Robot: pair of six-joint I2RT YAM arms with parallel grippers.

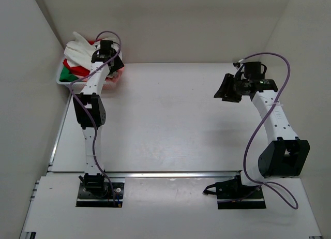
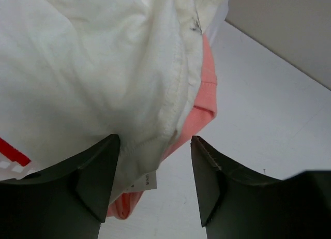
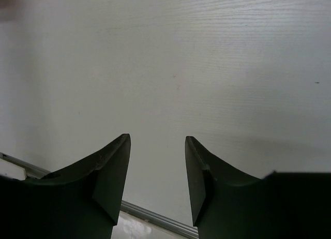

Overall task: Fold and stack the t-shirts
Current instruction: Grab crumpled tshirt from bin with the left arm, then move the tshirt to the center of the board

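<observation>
The t-shirts lie heaped in a white basket (image 1: 61,81) at the back left: an off-white one (image 1: 79,46) on top, then red (image 1: 77,69), green (image 1: 65,74) and pink (image 1: 117,75). My left gripper (image 1: 106,51) hovers over the heap. In the left wrist view the off-white shirt (image 2: 93,68) fills the upper left, and its hem hangs down between the spread fingers of the left gripper (image 2: 155,140), against the left finger (image 2: 98,172). The pink shirt (image 2: 204,94) droops beneath it. My right gripper (image 1: 227,89) (image 3: 158,138) hangs open over bare table with nothing between its fingers.
White walls close in the table (image 1: 170,120) at the back and on both sides. The basket sits tight in the back left corner. A metal rail (image 3: 155,213) runs along the table's near edge.
</observation>
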